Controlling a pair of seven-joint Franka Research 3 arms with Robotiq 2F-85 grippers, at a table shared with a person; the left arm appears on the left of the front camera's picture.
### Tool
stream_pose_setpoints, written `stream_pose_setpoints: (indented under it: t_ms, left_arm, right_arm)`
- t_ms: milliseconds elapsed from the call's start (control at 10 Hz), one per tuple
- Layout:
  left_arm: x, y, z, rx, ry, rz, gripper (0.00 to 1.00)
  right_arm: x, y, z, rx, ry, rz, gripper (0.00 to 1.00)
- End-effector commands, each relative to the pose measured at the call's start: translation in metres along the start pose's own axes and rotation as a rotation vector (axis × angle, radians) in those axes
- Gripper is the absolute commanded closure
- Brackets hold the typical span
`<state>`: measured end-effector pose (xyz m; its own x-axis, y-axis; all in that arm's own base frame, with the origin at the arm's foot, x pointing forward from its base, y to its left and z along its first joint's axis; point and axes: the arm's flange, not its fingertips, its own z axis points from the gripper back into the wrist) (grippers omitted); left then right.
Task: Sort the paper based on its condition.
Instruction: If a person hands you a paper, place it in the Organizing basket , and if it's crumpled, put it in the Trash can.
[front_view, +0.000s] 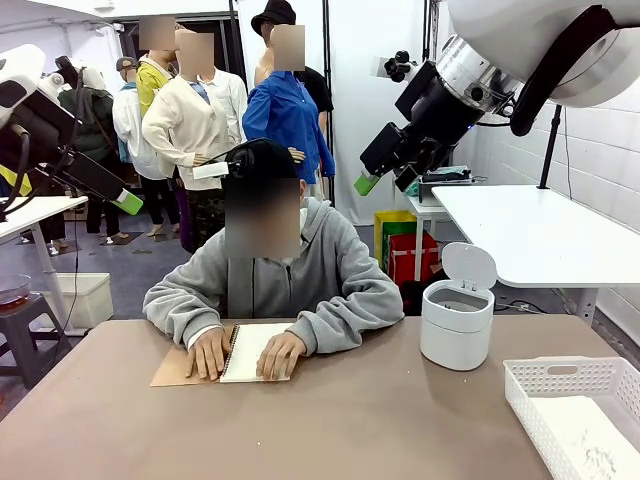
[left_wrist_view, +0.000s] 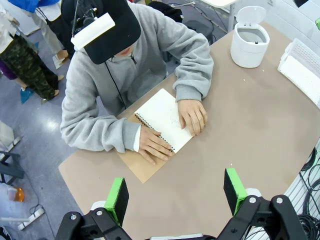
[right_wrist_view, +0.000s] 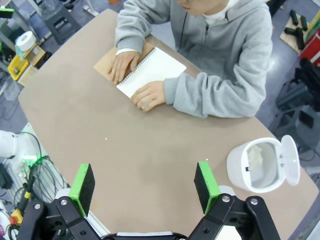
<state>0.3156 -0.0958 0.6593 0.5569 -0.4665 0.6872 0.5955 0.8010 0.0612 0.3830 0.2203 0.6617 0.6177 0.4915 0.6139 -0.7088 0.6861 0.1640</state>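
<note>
1. The left gripper (left_wrist_view: 176, 194) hangs high over the table (front_view: 380, 420), on the robot's side of the notebook (front_view: 255, 350). Its jaws stand wide apart, with nothing between the green pads (left_wrist_view: 118, 199), and they touch nothing.
2. The right gripper (right_wrist_view: 145, 184) also hangs high above the table, well apart from the notebook. Its jaws are spread wide too, and it is empty and touching nothing.
3. The notebook lies open at the table's far edge in front of the person (front_view: 340, 285), its brown cover (front_view: 172, 372) folded out to one side. Both of the person's hands (front_view: 208, 352) rest flat on the notebook.
4. The paper (front_view: 590, 445), a white sheet with faint grey marks, lies in the white basket (front_view: 560, 372). In the front view the basket sits well to the right of the notebook, at the near corner.
5. A white bin (front_view: 456, 325) with its lid up stands between the notebook and the basket. A pale crumpled lump (right_wrist_view: 256, 156) lies inside it; I cannot tell whether that is paper.
</note>
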Motion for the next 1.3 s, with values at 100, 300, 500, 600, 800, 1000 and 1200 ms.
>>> stream_pose_setpoints:
  t_ms: [100,300,500,600,800,1000,1200]
  left_arm:
    - [0.0,0.0001,0.0003,-0.014,-0.005,0.019,0.0]
    - [0.0,0.0001,0.0003,-0.014,-0.005,0.019,0.0]
    - [0.0,0.0001,0.0003,-0.014,-0.005,0.019,0.0]
    - [0.0,0.0001,0.0003,-0.014,-0.005,0.019,0.0]
    - [0.0,0.0001,0.0003,-0.014,-0.005,0.019,0.0]
    - [0.0,0.0001,0.0003,-0.014,-0.005,0.019,0.0]
    - [0.0,0.0001,0.0003,-0.014,-0.005,0.019,0.0]
  right_arm:
    - [-0.0005,0.0012,-0.0011,0.001,0.007,0.003,0.0]
    - [-0.0005,0.0012,-0.0011,0.001,0.007,0.003,0.0]
    - [-0.0005,0.0012,-0.0011,0.001,0.007,0.003,0.0]
    - [-0.0005,0.0012,-0.0011,0.001,0.007,0.003,0.0]
    - [-0.0005,0.0012,-0.0011,0.001,0.007,0.003,0.0]
    - [-0.0005,0.0012,-0.0011,0.001,0.007,0.003,0.0]
    - [-0.0005,0.0012,-0.0011,0.001,0.007,0.003,0.0]
